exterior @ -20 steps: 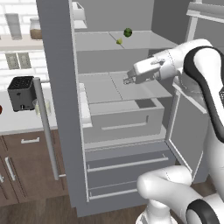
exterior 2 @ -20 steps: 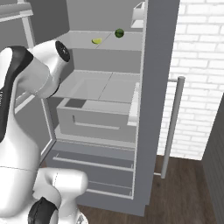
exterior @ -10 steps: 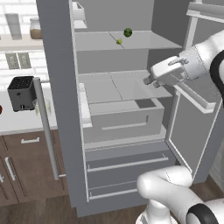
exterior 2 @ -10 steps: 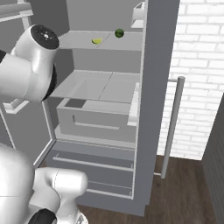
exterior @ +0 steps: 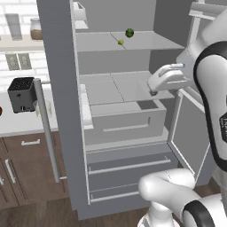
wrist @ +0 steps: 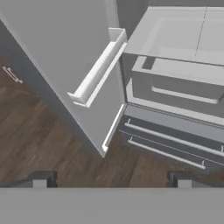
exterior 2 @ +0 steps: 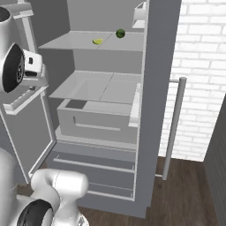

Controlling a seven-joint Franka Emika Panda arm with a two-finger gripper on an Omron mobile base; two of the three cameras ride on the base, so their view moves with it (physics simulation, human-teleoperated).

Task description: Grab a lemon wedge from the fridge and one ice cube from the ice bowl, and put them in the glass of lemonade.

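Pale yellow-green lemon wedge (exterior: 120,41) sits mid upper shelf of the open matte grey fridge (exterior: 62,111). My gripper (wrist: 111,179) hangs lower, jaws wide, empty; I'd raise it and approach level.

The tall matte grey fridge (exterior: 57,88) has pale grey inner shelves (exterior: 117,86). On the top one lie a tiny pale yellow-green lemon wedge (exterior: 120,42) and a small dark green round fruit (exterior: 129,33). A black boxy toaster (exterior: 22,94) stands on the white counter (exterior: 20,124) over dark brown cabinets (exterior: 24,170). The brick wall (exterior 2: 198,79) is white; the plank floor (wrist: 39,140) is dark brown wood.
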